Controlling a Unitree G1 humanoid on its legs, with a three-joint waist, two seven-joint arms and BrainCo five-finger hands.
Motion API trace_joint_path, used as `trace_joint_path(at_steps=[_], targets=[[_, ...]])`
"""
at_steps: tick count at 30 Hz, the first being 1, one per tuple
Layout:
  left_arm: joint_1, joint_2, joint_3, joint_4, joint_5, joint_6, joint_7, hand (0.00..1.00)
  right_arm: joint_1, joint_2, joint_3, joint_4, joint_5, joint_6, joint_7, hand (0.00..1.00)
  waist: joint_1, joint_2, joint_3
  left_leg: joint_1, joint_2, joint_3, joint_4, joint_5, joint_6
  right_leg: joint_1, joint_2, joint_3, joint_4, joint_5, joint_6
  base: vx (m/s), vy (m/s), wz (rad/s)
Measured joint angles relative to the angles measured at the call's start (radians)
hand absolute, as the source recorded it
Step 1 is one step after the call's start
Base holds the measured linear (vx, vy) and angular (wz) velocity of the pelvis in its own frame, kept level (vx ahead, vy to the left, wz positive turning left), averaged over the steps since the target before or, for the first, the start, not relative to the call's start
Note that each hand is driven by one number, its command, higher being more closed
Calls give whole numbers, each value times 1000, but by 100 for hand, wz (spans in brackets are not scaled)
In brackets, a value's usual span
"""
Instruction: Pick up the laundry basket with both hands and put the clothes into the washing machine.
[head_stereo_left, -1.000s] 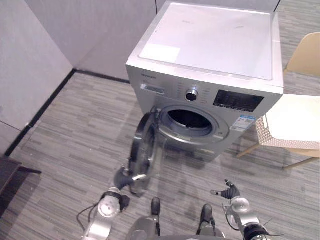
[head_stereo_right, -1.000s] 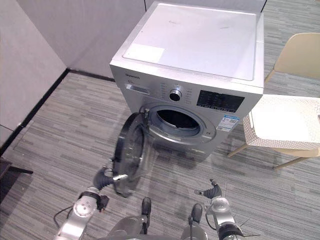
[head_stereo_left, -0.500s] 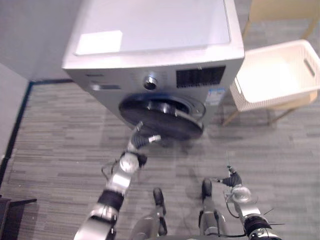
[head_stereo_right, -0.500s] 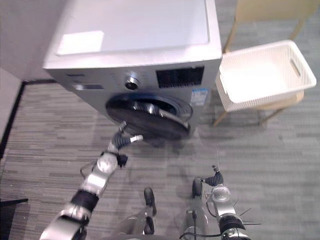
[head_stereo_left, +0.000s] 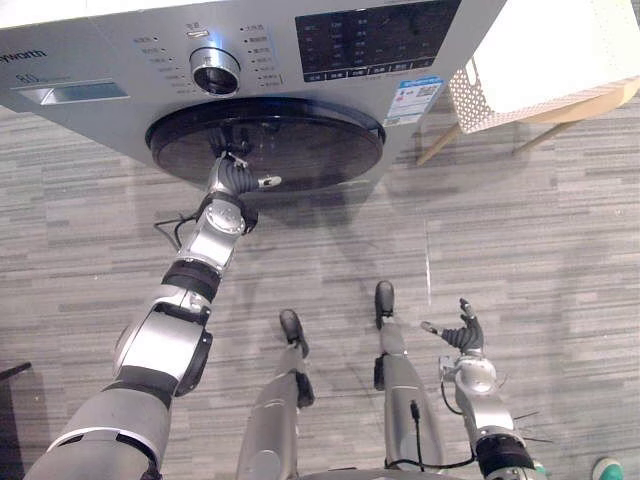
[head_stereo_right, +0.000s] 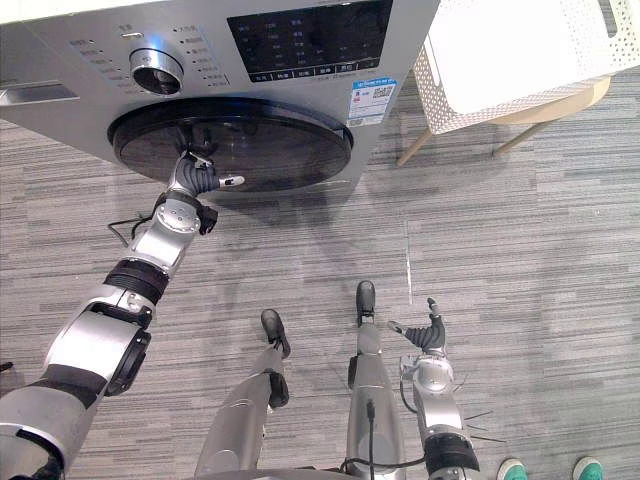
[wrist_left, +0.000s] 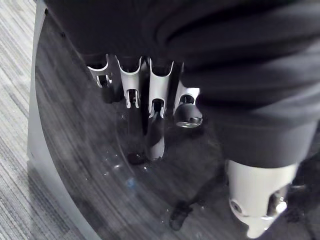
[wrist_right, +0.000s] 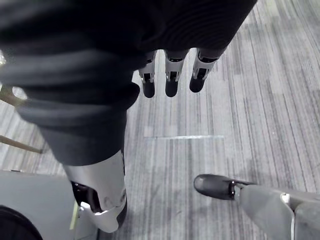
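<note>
The silver washing machine (head_stereo_left: 100, 60) stands ahead, its dark round door (head_stereo_left: 310, 140) lying against the front. My left hand (head_stereo_left: 232, 180) is stretched out to the door, open, and its straight fingers (wrist_left: 155, 130) touch the dark glass (wrist_left: 80, 150). The white laundry basket (head_stereo_left: 466, 95) sits on a wooden chair to the right of the machine, apart from both hands. What lies inside it is washed out in white. My right hand (head_stereo_left: 464, 337) hangs low over the floor, open, fingers (wrist_right: 170, 80) straight and holding nothing.
The chair's wooden legs (head_stereo_left: 440, 145) stand beside the machine's right corner. Grey plank flooring (head_stereo_right: 520, 260) spreads in front of the machine and chair. A person's green shoes (head_stereo_right: 585, 468) show at the bottom right.
The door has swung from wide open to against the machine's front, with my left hand following it. The camera has moved closer and tilted down. The right hand stayed low.
</note>
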Motion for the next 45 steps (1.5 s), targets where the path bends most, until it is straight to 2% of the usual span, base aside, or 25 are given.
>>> trace_joint_path(at_steps=[3,5,8,10,12,14,17,20,24,27,28,30,31,32,34,36,37,38,39,40,41,42,43,44,45], targets=[[5,-11,8,-14,0,0,23,0,21,-2,0,-25,8,-17,-3,0,0,-1,0,2,13,4,4,4,-5,0,7,-13,15,-7,-5,-4,-9,2],[74,-23,44,-127,-1,-2,45,0,33,1,4,-40,8,-20,-3,0,0,-1,-1,9,17,-6,10,5,-5,15,8,-31,22,-8,0,3,-17,12],[232,-80,74,-343,-20,-60,71,0,55,7,4,-39,7,-19,-2,0,7,-1,-2,51,18,-25,17,5,-4,75,6,-55,22,-20,5,33,-4,14],[412,-163,75,-484,-36,-108,82,0,74,18,5,-17,5,-17,2,0,28,-1,-12,107,21,-47,16,-7,-8,144,8,-79,22,-42,5,77,-6,20],[551,-209,76,-522,-58,-128,70,0,73,22,4,31,-5,-11,6,0,35,-1,-44,127,23,-63,15,-11,-11,175,18,-97,20,-53,1,69,-21,22],[791,-259,91,-514,-91,-130,23,0,70,17,-6,132,-20,1,26,0,56,-1,-96,180,24,-87,6,-19,-20,245,28,-118,1,-66,0,122,-39,19],[944,-279,142,-435,-100,-129,-12,0,62,4,-6,221,-45,11,41,0,67,13,-123,223,27,-127,-6,-19,-20,315,33,-165,-18,-79,3,67,-25,34],[1014,-285,214,-301,-98,-118,-44,0,59,-12,-9,280,-48,12,50,0,81,29,-147,263,26,-167,-19,-18,-22,377,34,-209,-22,-93,4,20,-14,35],[1050,-285,312,-149,-95,-114,-66,0,60,-14,-17,339,-47,13,69,0,86,34,-178,293,24,-241,-26,-14,-32,448,34,-284,-22,-120,10,23,7,57],[1068,-293,367,-93,-84,-110,-73,0,58,-23,-24,362,-43,13,69,0,110,37,-183,287,21,-284,-36,-10,-36,488,29,-362,-22,-150,21,-24,13,75],[1076,-300,385,-86,-84,-105,-73,0,60,-29,-29,368,-42,13,68,0,107,41,-190,259,27,-242,-28,-23,-18,501,18,-421,-22,-158,27,-15,27,114],[1075,-312,386,-86,-84,-97,-72,0,56,-49,-45,384,-33,16,68,0,109,42,-196,235,48,-65,5,-55,33,507,-16,-497,-9,-174,46,63,95,129],[1075,-318,386,-86,-84,-95,-72,0,52,-57,-44,384,-31,19,68,0,110,47,-199,223,69,38,26,-54,41,508,-32,-521,2,-178,52,146,187,107],[1091,-320,391,-86,-83,-93,-73,0,38,-74,-44,386,-22,27,69,0,111,54,-202,215,90,125,53,-19,38,513,-49,-549,27,-185,65,131,177,98],[1100,-311,431,-76,-82,-93,-72,0,16,-77,-42,393,-20,31,70,0,115,35,-198,207,70,111,97,-21,29,541,-81,-582,47,-192,80,144,176,67],[1096,-292,467,-72,-82,-94,-72,0,-16,-57,-18,394,-20,30,77,0,140,2,-200,178,43,74,182,-86,41,576,-117,-625,54,-203,97,159,159,52],[1097,-292,469,-69,-82,-94,-72,0,-24,-56,-12,394,-21,30,84,0,144,-2,-200,171,37,65,211,-109,45,588,-125,-636,57,-206,97,139,141,47],[1101,-298,472,-65,-82,-93,-73,0,-31,-56,-4,393,-22,29,92,0,164,-2,-199,162,26,51,274,-167,55,610,-151,-655,86,-222,106,111,123,36],[1104,-305,475,-66,-82,-93,-73,0,-31,-57,-4,394,-22,29,92,0,165,-1,-199,153,26,37,305,-197,58,612,-165,-660,121,-235,109,149,187,49],[1118,-314,476,-67,-82,-93,-73,0,-32,-51,-3,397,-23,30,94,0,172,5,-201,147,15,12,355,-249,66,607,-208,-657,230,-255,106,162,232,71],[1136,-321,475,-70,-85,-92,-73,0,-26,-47,-1,389,-23,32,100,0,164,9,-206,157,-8,-25,369,-273,85,564,-274,-613,431,-265,46,269,311,84],[1140,-321,474,-73,-86,-90,-72,0,-14,-43,3,378,-23,33,106,0,160,8,-205,172,-20,-42,374,-283,95,524,-304,-558,547,-251,-28,268,272,107],[1136,-313,468,-86,-88,-85,-71,0,10,-34,10,371,-23,34,110,0,159,12,-208,202,-41,-97,377,-301,111,423,-321,-375,760,-196,-126,319,222,114],[1134,-308,469,-103,-95,-85,-67,0,21,-13,29,372,-23,34,111,0,159,3,-200,224,-44,-152,379,-321,127,335,-260,-228,929,-313,-45,319,135,119],[1136,-301,471,-112,-100,-85,-63,0,21,0,36,372,-23,34,111,0,158,-1,-193,238,-47,-175,374,-325,131,297,-219,-190,984,-362,-41,409,109,120]])
